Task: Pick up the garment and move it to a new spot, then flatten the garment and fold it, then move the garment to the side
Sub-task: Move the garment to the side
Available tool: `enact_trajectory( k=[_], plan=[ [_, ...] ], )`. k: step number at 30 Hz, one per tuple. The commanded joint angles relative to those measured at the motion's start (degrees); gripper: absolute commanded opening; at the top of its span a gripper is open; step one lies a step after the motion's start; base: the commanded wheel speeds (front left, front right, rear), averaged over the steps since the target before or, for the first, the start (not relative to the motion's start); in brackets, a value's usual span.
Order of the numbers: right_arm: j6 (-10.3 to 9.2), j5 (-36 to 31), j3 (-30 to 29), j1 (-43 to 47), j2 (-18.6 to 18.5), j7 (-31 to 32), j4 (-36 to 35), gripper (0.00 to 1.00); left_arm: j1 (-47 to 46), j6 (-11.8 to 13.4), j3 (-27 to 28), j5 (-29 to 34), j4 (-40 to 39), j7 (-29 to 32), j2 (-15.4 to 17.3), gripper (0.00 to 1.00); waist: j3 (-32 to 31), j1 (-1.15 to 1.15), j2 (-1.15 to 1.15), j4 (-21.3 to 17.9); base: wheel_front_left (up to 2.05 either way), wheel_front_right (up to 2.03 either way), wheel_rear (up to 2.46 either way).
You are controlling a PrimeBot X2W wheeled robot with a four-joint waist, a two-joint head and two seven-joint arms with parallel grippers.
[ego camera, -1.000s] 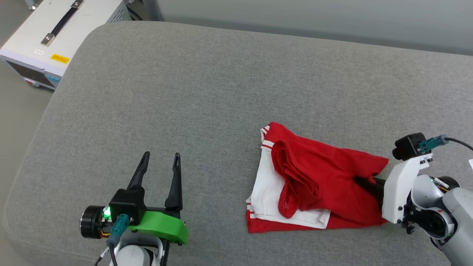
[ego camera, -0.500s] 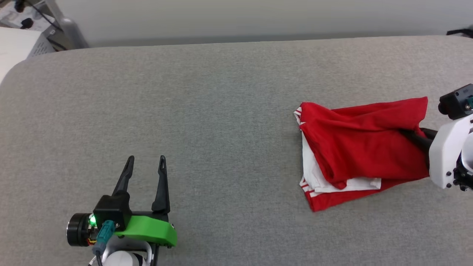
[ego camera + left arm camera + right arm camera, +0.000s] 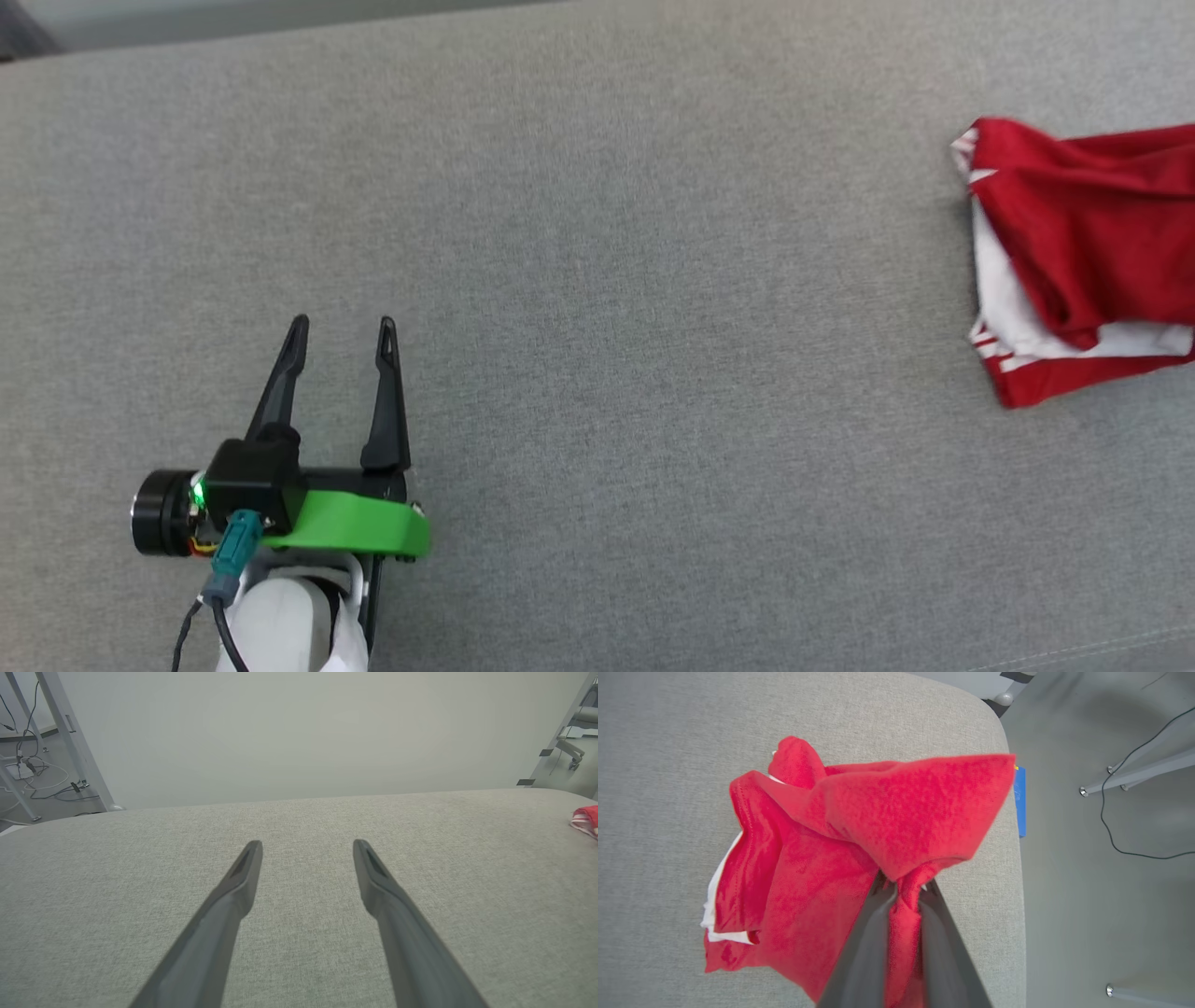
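Observation:
The garment (image 3: 1083, 243), a folded red shirt with white sleeve parts and striped trim, lies at the right edge of the head view on the grey cushion (image 3: 597, 280). In the right wrist view my right gripper (image 3: 903, 889) is shut on a pinched red fold of the garment (image 3: 822, 858), and one corner stands raised above the fingers. My left gripper (image 3: 341, 327) hovers open over bare cushion at the lower left, far from the shirt. The left wrist view shows its fingers (image 3: 238, 886) spread apart, with a bit of the garment (image 3: 586, 819) at the far right.
The cushion's rounded right end (image 3: 1008, 868) is close beside the shirt, with grey floor beyond it. A blue tag (image 3: 1020, 800) sits on that edge. Metal frame legs (image 3: 70, 737) and cables stand past the far side.
The garment has been dragged to the right along the cushion by my right gripper, and the head camera has turned. My left gripper has stayed open but has moved sideways and turned a little.

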Motion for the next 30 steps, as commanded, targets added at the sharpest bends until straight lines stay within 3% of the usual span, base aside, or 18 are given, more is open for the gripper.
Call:
enact_trajectory(
  k=[1, 9, 20, 21, 22, 23, 24, 30],
  plan=[
    [-0.04, -1.1, -0.8, -1.7, 0.0, 0.3, 1.3, 0.0, -1.4, -0.4, 0.3, 0.7, -0.8, -0.3, 0.3, 1.0, 4.8, -0.01, 0.0, -0.3, 0.0, 0.0, 0.0],
    [-0.04, -6.6, -7.7, -8.5, 0.5, -0.8, 11.5, 0.0, -4.8, -0.9, 0.3, 1.5, -4.0, -0.3, 0.7, 1.0, 11.6, -0.01, 0.0, 0.6, 0.0, 0.0, 0.0],
    [-0.04, -11.2, -11.7, -12.0, 1.9, -2.9, 18.0, 0.0, -6.0, -1.1, 0.9, 1.5, -5.2, -0.3, 1.1, 1.0, 12.5, -0.01, 0.0, 1.2, 0.0, 0.0, 0.0],
    [-0.04, -11.6, -11.7, -12.1, 2.2, -3.1, 18.4, 0.09, -5.9, -1.1, 0.9, 1.5, -5.1, -0.3, 1.1, 1.0, 12.2, -0.01, 0.0, 1.2, 0.0, 0.0, 0.0],
    [-0.04, -12.4, -11.8, -12.2, 2.4, -3.6, 18.8, 0.63, -5.9, -1.1, 0.9, 1.5, -5.0, -0.3, 1.1, 1.0, 11.9, -0.01, 0.0, 1.2, 0.0, 0.0, 0.0],
    [-0.04, -13.0, -11.8, -12.2, 2.4, -3.9, 19.0, 0.9, -5.8, -1.1, 0.9, 1.4, -5.0, -0.3, 1.0, 1.0, 11.7, -0.01, 0.0, 1.3, 0.0, 0.0, 0.0],
    [-0.04, -13.7, -12.2, -12.2, 2.8, -4.9, 19.4, 1.0, -5.8, -1.0, 0.9, 1.4, -4.8, -0.3, 1.0, 1.0, 11.1, -0.01, 0.0, 1.4, 0.0, 0.0, 0.0],
    [-0.04, -16.0, -13.2, -10.9, 4.0, -10.9, 18.2, 1.0, -4.3, -0.6, 0.6, 0.9, -4.1, -0.3, 0.5, 1.0, 7.0, -0.01, 0.0, 1.9, 0.0, 0.0, 0.0]
  ],
)
